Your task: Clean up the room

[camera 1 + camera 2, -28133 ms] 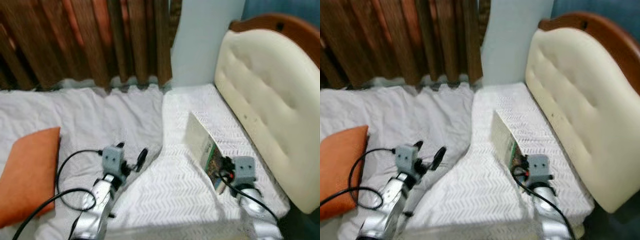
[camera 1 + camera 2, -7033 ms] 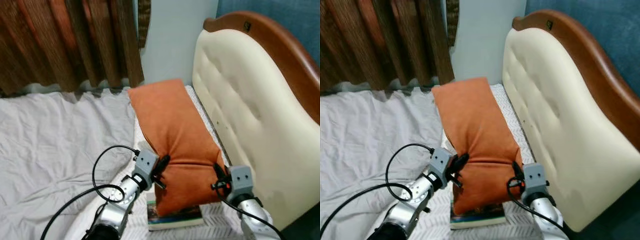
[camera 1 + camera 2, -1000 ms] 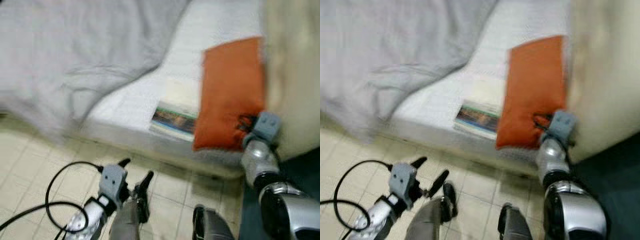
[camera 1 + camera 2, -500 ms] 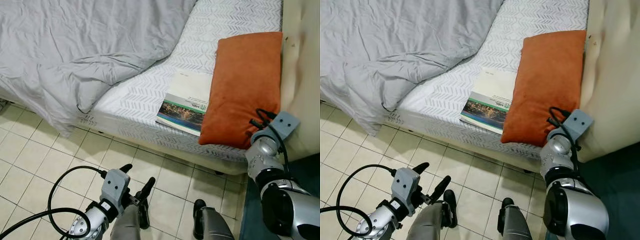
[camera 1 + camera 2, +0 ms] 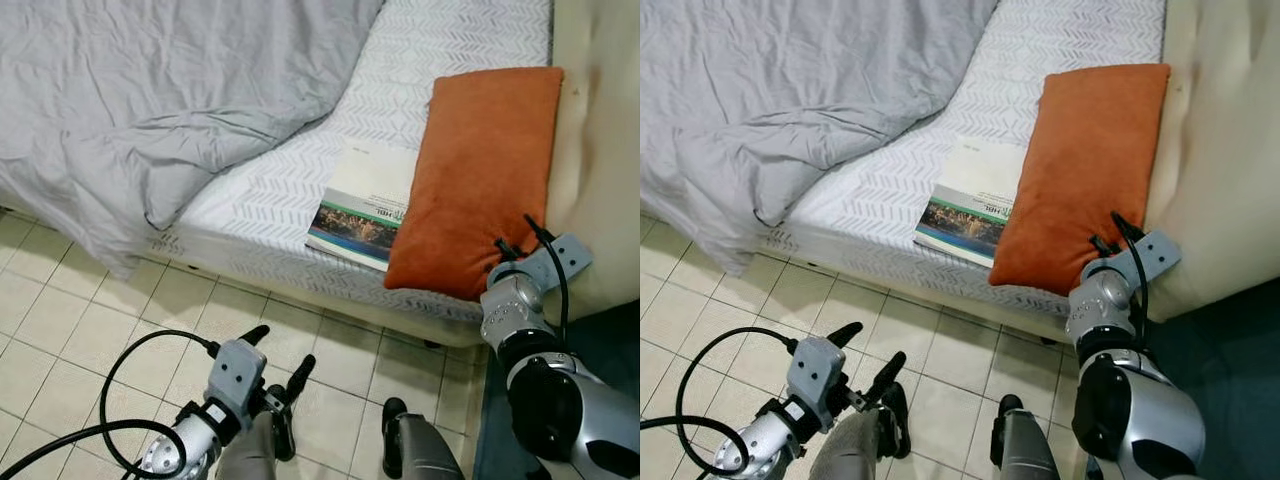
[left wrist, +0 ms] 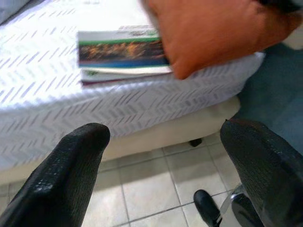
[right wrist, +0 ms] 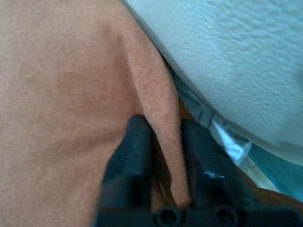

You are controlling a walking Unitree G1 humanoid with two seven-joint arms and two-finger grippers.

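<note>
Right hand (image 7: 163, 156) is pinching a fold at the near corner of the orange pillow (image 5: 480, 175), fingers (image 7: 135, 151) closed on either side of the fabric. Pillow lies on the bed (image 5: 300, 190) ahead of that hand, its far long side against the cream headboard (image 5: 600, 150). Just to the hand's left, a book (image 5: 365, 205) lies flat on the patterned sheet, its edge tucked under the pillow. Further left, a grey duvet (image 5: 150, 100) is rumpled across the mattress. Left hand (image 5: 275, 365) hangs low over the tiled floor (image 5: 80, 320), fingers spread, gripping nothing.
</note>
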